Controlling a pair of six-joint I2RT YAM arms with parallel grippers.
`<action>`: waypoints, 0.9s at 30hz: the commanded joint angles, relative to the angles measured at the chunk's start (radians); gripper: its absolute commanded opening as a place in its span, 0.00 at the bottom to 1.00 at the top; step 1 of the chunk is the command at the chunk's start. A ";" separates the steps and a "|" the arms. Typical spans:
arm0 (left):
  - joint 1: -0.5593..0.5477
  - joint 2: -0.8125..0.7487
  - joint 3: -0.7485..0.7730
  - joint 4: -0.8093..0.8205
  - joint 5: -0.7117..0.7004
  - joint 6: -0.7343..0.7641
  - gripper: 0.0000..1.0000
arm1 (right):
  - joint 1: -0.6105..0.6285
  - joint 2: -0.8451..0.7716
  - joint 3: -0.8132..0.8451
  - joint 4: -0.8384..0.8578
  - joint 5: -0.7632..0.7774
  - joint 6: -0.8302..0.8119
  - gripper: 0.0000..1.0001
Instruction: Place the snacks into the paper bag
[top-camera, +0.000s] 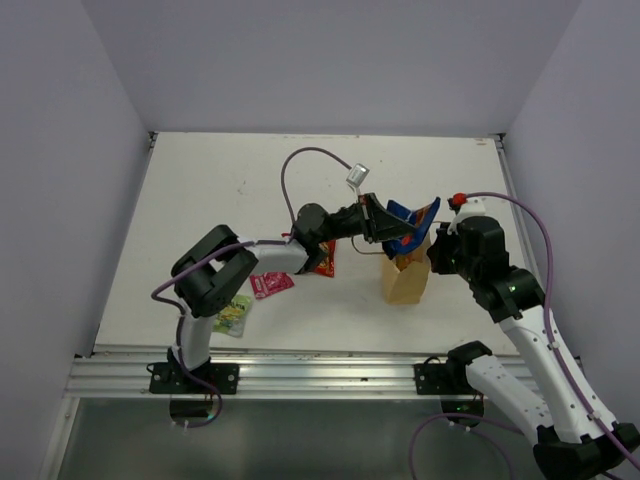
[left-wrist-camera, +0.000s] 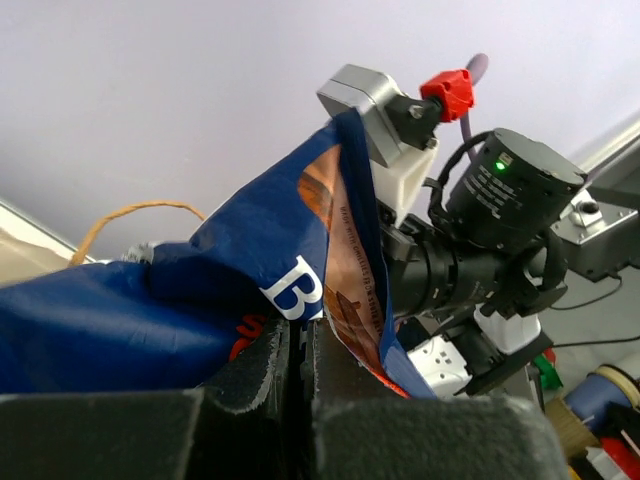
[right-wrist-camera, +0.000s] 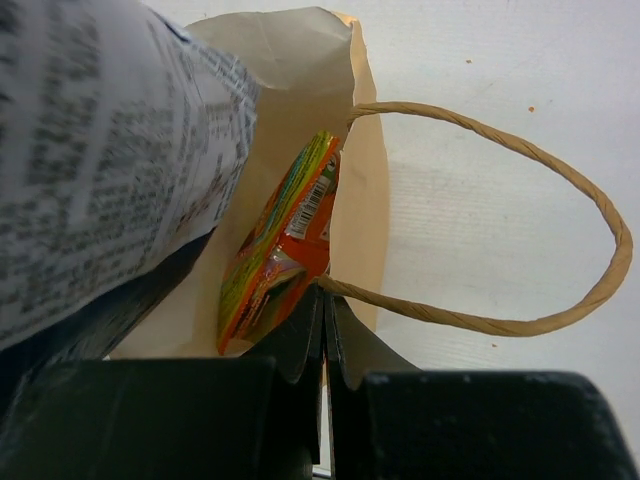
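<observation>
Overhead, the paper bag (top-camera: 405, 282) stands upright on the white table (top-camera: 200, 200), right of centre. A blue crisp bag (top-camera: 410, 218) hangs tilted just above its mouth, pinched by the left gripper (top-camera: 393, 232), whose arm reaches across from the left. The right gripper (top-camera: 432, 256) sits at the paper bag's right rim. Three packets lie flat on the table to the left, well apart from the paper bag: a red packet (top-camera: 323, 260) partly under the left arm, a pink packet (top-camera: 271, 284) beside it, and a green packet (top-camera: 232, 313) near the left arm's base.

From the left wrist, the fingers (left-wrist-camera: 262, 375) are pressed together on the crisp bag's (left-wrist-camera: 180, 300) lower edge. Its blue foil is creased, with a white "B" and an orange panel on the fold. A brown handle (left-wrist-camera: 130, 210) loops up behind it, and the right arm's wrist (left-wrist-camera: 500, 200) crowds in close on the right.

From the right wrist, the fingers (right-wrist-camera: 300, 335) are closed on the paper bag's (right-wrist-camera: 290, 60) rim, where a twisted handle (right-wrist-camera: 560, 240) joins it. An orange packet (right-wrist-camera: 280, 240) stands on edge inside against the wall. The crisp bag's (right-wrist-camera: 100, 140) printed back fills the left and covers part of the opening.
</observation>
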 joint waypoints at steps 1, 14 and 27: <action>0.000 0.012 0.007 0.321 -0.061 -0.051 0.00 | 0.004 0.003 -0.005 0.004 -0.005 -0.014 0.00; -0.021 0.052 0.045 0.292 -0.170 -0.051 0.00 | 0.004 -0.002 -0.009 0.005 -0.003 -0.013 0.00; -0.063 -0.034 -0.039 0.163 -0.188 0.038 0.07 | 0.004 -0.008 -0.011 0.007 -0.006 -0.011 0.00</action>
